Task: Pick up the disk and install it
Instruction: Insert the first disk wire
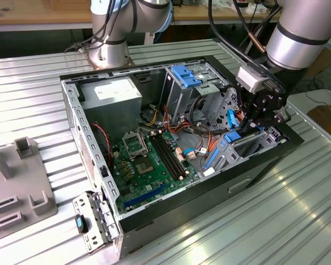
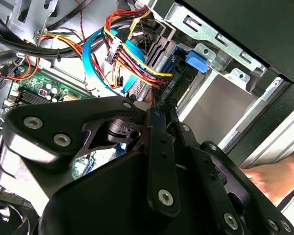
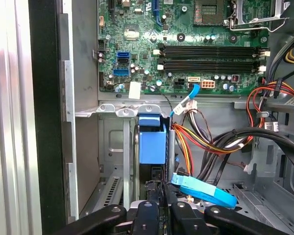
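Jaws clamped on the disk (image 3: 152, 144); it stands edge-on in the case's (image 1: 209, 190) bay.

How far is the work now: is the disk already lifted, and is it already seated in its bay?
Done: the disk looks picked up and stands on edge inside the computer case. In hand: the gripper has its fingers closed on it, at the metal drive bay. Left: seating it fully. I cannot tell how deep it sits.
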`<action>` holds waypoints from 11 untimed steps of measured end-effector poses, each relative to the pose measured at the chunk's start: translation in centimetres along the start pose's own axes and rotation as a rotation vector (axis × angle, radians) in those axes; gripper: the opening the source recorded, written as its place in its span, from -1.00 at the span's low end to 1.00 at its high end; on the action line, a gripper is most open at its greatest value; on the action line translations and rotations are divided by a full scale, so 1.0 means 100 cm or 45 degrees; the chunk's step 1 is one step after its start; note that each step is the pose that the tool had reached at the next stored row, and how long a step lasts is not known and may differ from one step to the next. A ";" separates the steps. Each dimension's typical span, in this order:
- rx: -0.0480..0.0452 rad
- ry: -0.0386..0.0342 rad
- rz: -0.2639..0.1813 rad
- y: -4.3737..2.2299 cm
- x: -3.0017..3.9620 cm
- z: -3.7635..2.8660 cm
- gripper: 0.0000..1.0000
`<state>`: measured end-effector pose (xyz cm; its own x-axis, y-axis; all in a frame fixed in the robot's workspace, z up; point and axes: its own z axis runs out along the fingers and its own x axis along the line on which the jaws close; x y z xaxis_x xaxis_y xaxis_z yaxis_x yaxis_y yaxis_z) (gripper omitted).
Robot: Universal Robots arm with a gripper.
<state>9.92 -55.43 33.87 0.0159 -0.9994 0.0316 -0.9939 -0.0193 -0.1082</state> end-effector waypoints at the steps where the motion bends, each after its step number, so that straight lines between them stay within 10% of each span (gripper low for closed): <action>1: 0.000 -0.0004 0.000 0.0001 0.0000 0.0006 -0.67; 11: -0.002 0.0045 0.002 0.0005 -0.0001 0.0049 -0.67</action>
<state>9.91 -55.44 33.38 0.0137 -0.9993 0.0348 -0.9941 -0.0173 -0.1069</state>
